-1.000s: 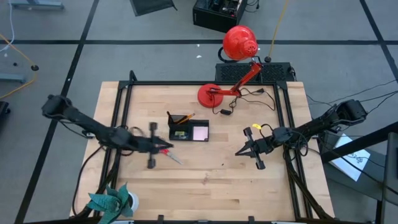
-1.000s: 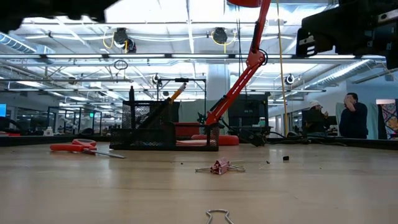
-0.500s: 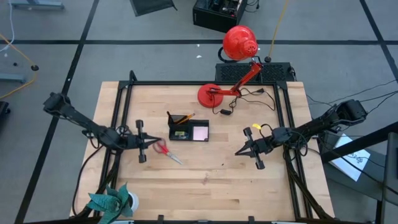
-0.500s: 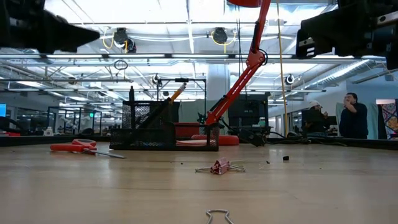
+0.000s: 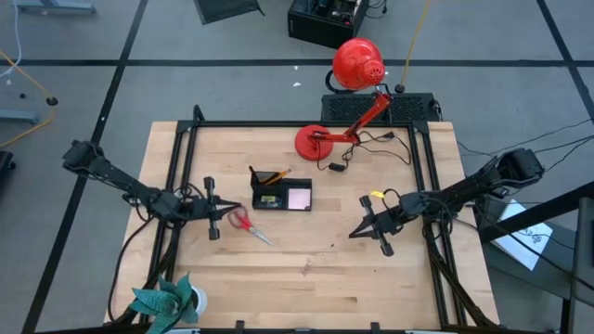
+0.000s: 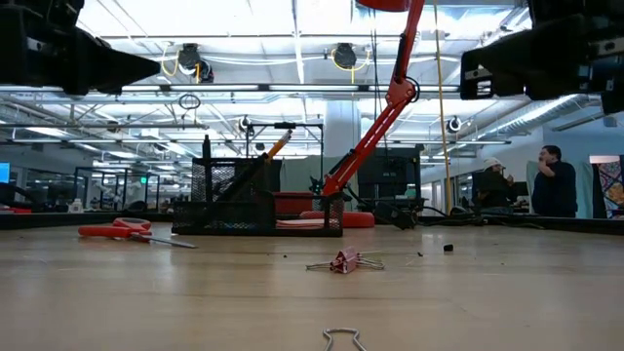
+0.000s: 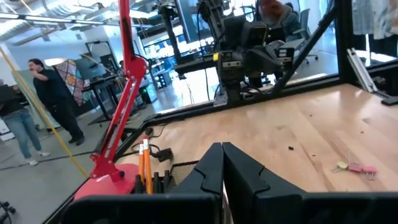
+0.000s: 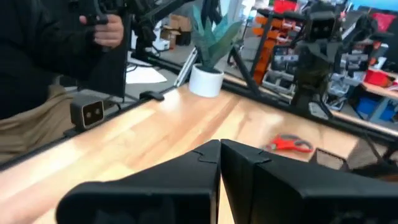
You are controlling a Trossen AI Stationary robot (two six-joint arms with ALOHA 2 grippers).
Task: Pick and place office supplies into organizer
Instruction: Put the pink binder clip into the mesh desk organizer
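While the high view takes in the whole tabletop (image 5: 306,269), the black organizer (image 5: 281,194) sits near its middle, with a pale pink notepad (image 5: 299,198) in its right compartment and an orange pencil (image 5: 277,173) leaning out of its rear part. Red-handled scissors (image 5: 244,223) lie flat just left of the organizer, in front of its left corner. The left gripper (image 5: 213,210) hangs just left of the scissors' handles, its fingers closed together and empty. The right gripper (image 5: 357,230) hovers well to the right of the organizer, fingers likewise pressed shut on nothing. A red lamp (image 5: 353,65) stands behind the organizer.

At table height, the scissors (image 6: 122,231) rest left of the mesh organizer (image 6: 258,200); a pink binder clip (image 6: 343,261) lies to the right of it and nearer the camera, and both grippers are cut off by the upper edge.

Past the left wrist's closed fingers (image 7: 214,165), the pencil tops (image 7: 146,165) show; the organizer is partly hidden.

Beyond the right wrist's closed fingers (image 8: 214,155), the scissors (image 8: 287,144) are blurred, with a white-potted plant (image 8: 208,59) farther off.
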